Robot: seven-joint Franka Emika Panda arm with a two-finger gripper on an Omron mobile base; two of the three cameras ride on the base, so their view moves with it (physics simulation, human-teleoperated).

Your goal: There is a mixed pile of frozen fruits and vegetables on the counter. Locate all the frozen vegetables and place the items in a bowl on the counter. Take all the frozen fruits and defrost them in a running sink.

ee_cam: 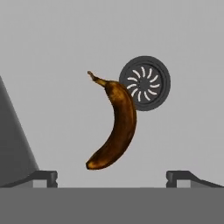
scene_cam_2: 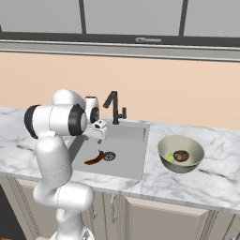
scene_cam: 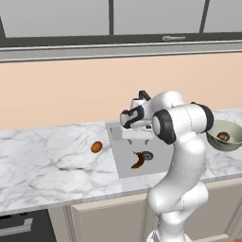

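White marble desk (scene_cam: 52, 160) runs under a peach wall, with a grey sink (scene_cam_2: 126, 161) sunk into it. On the sink floor lies the banana (ee_cam: 114, 127), a curved brown piece with an orange tint, its upper part touching the rim of the round drain (ee_cam: 146, 83). The end effector (ee_cam: 111, 177) hangs above the sink with its jaws wide apart and nothing between them; in the hand view the banana lies just beyond the two fingertips (ee_cam: 43, 177), centred between them and clear of both. A black faucet (scene_cam_2: 115, 107) stands at the sink's back edge. Left of the sink, an orange ball (scene_cam: 96, 147) sits on the desk near the sink's edge. Right of the sink stands the bowl (scene_cam_2: 181, 153), holding a brown ball (scene_cam_2: 181, 156) and a small green piece (scene_cam_2: 171, 158) beside it.
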